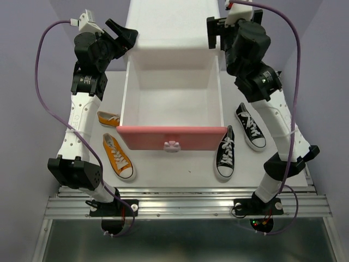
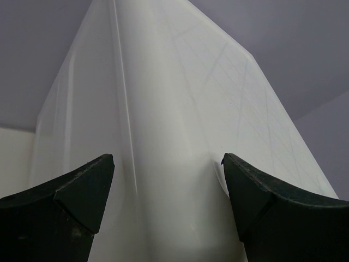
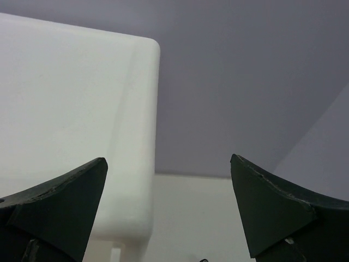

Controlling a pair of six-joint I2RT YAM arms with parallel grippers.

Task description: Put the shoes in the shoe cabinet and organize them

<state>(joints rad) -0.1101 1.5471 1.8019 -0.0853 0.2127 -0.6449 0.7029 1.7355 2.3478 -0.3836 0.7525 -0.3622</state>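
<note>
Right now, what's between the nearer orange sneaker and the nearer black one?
The pulled-out drawer's pink front, with its white knob, lies between the nearer orange sneaker and the nearer black sneaker; the top view shows it.

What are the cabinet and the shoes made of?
The cabinet looks like smooth white plastic: its walls shine and seem slightly see-through in the left wrist view. The shoes look like dull cloth, maybe canvas, with white soles, perhaps rubber, and string laces.
</note>
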